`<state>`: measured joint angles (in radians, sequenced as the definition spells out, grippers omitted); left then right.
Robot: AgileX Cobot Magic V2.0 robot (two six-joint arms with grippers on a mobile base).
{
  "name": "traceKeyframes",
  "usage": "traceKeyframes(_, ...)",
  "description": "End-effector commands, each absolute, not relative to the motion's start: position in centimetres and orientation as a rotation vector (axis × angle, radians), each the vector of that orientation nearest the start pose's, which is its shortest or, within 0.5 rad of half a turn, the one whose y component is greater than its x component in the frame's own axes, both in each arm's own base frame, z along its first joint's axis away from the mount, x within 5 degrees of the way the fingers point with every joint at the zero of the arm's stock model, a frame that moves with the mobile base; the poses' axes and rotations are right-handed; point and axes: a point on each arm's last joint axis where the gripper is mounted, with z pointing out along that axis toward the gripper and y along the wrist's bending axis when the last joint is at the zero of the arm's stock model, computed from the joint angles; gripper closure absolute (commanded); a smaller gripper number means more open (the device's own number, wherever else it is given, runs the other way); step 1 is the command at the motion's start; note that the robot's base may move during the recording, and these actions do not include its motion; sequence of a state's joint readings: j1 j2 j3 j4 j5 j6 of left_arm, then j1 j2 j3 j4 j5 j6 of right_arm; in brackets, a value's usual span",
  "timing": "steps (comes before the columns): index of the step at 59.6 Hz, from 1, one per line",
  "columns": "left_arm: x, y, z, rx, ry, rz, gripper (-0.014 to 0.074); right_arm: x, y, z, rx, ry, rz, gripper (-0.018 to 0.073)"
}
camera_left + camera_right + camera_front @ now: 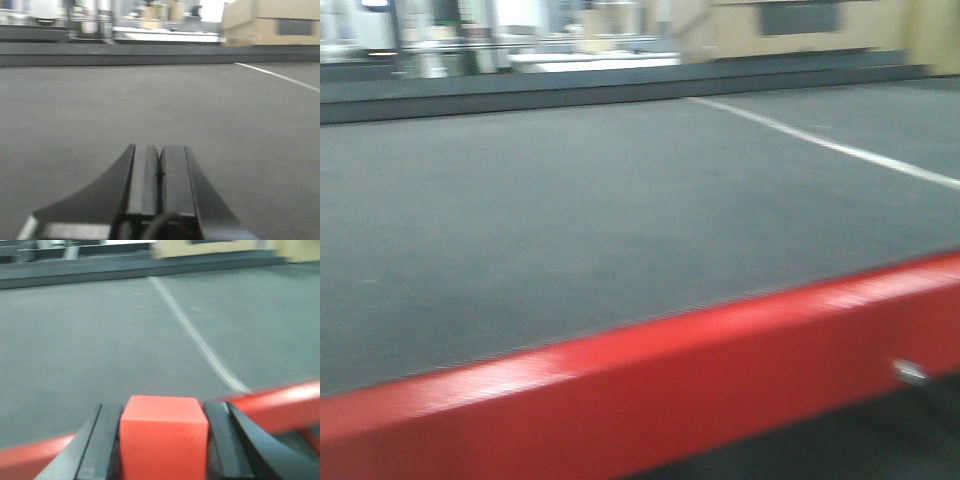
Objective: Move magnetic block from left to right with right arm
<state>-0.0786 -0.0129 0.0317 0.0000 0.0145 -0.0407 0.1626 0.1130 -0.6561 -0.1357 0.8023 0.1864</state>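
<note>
The grey surface (570, 220) lies flat and open out to a low dark ledge (520, 100) along its far edge. A red rail (720, 380) borders the near side, crossing close before the right gripper (162, 407) and its magnetic block (164, 440).

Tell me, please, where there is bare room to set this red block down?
The grey mat is bare on both sides of the white line, from the red rail to the far ledge. It is tight only at the rail, where the right gripper holds the red block.

left hand (160, 148) closed, right hand (162, 408) clamped
</note>
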Motion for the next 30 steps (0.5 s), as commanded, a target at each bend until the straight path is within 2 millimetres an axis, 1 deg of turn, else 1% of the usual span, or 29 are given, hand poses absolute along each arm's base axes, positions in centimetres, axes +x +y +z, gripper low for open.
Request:
traceKeyframes(1, 5.5, -0.45, 20.74, 0.024, 1.423, -0.106, 0.0713, 0.53, -0.79, 35.83, 0.001, 1.641, 0.094, 0.0362)
traceKeyframes(30, 5.5, -0.45, 20.74, 0.024, 1.423, -0.106, 0.0713, 0.53, -0.79, 35.83, 0.001, 1.641, 0.094, 0.0362)
